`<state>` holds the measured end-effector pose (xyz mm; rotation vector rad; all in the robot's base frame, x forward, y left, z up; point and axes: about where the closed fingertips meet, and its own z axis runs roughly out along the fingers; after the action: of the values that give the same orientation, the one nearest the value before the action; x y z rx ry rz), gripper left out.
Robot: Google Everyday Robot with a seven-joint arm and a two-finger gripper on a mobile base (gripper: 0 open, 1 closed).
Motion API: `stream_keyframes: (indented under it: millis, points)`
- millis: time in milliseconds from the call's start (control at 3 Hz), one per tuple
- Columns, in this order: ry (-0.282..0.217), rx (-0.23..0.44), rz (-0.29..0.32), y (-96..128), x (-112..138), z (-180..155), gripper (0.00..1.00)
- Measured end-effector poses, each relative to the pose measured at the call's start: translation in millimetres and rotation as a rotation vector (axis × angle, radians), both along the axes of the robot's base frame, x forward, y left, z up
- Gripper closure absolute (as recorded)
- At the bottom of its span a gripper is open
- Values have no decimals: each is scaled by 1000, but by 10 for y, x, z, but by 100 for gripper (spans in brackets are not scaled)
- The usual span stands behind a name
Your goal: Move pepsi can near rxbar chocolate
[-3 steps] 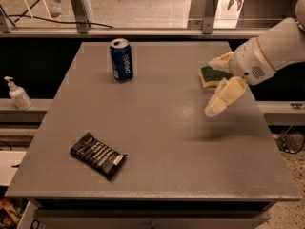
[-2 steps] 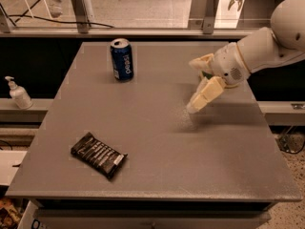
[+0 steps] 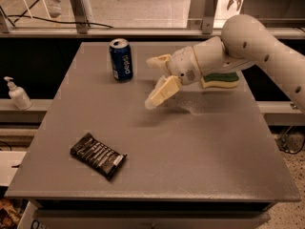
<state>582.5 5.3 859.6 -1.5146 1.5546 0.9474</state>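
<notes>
- Since the earlier frames the gripper (image 3: pixel 150 82) has swung left across the table (image 3: pixel 200 147), away from the right edge and out past the sponge (image 3: pixel 220 80). It now sits mid-table, raised above the surface.
- Nothing else has moved. The pepsi can (image 3: pixel 121 60) and rxbar chocolate (image 3: pixel 98 155) are where they were.
- Fingers (image 3: pixel 162 90) are spread apart with nothing between them. One points up-left and the other down-left.
- Step in hand looks like the reach to the can, with no grasp yet.
- The pepsi can stands upright near the back-left of the table. It is just left of the fingertips and slightly further back, near them but not touching and not between them.
- To do it well, keep the jaws wide and continue left until the can body sits squarely between the fingers. Drop to about mid-height of the can before closing.
- The risk is a fingertip clipping the can's side and tipping it, so come in level and slow.
- The rxbar lies flat at front-left, well apart from the can. The carry will run toward the front edge, and the can should be set down beside the bar, not on it.
</notes>
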Motion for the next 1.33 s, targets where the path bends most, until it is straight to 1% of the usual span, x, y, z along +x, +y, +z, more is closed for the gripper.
stream_keyframes:
  millis: [333, 667, 1000, 1333]
  points:
    - [-12, 68, 58, 546, 24, -10, 0]
    - [-67, 90, 111, 980, 193, 35, 0]
    - [-67, 90, 111, 981, 192, 35, 0]
    - [-91, 83, 122, 985, 213, 37, 0]
